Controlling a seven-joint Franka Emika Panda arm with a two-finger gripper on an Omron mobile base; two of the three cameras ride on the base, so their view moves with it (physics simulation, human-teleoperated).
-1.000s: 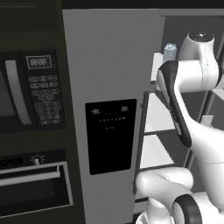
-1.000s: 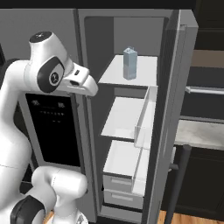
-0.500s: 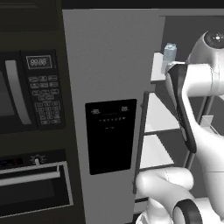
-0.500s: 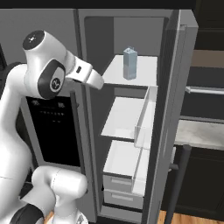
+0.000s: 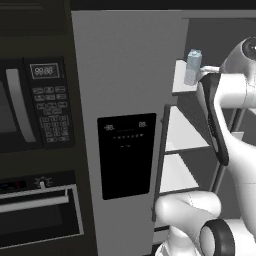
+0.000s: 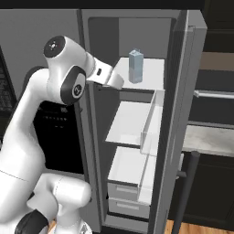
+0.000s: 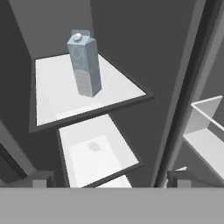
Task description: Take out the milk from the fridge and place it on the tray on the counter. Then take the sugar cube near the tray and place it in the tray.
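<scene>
Fridge door open, white shelves showing. Milk upright on top shelf, around the middle of that shelf in hand view, clear white shelf around it, nothing touching. Same carton seen past the left door edge in left base view.

Gripper near the shelf's front edge, just outside the fridge, not yet at the carton; a gap remains betw. hand and milk. Fingertips spread wide, nothing betw. them, nothing held. Wrist in right base view just left of the shelf, aimed toward the carton.

Step in hand, prob.: reach-in for the milk. Tray, counter spot and sugar cube still to come; task looks early.

Handling, as a guess: carton small and light, thin walls likely to dent if squeezed hard, smooth sides maybe a bit slippery. Narrow base and fairly tall, so easy to tip w/ a nudge from one finger. Best hold: mid-body, across two opposite flat sides, below the gabled top and cap, pads square to the faces. Approach level, centred, so both pads meet the sides together. Lift straight up a little before pulling out, to clear the shelf's front edge and the door bin on the right.
</scene>
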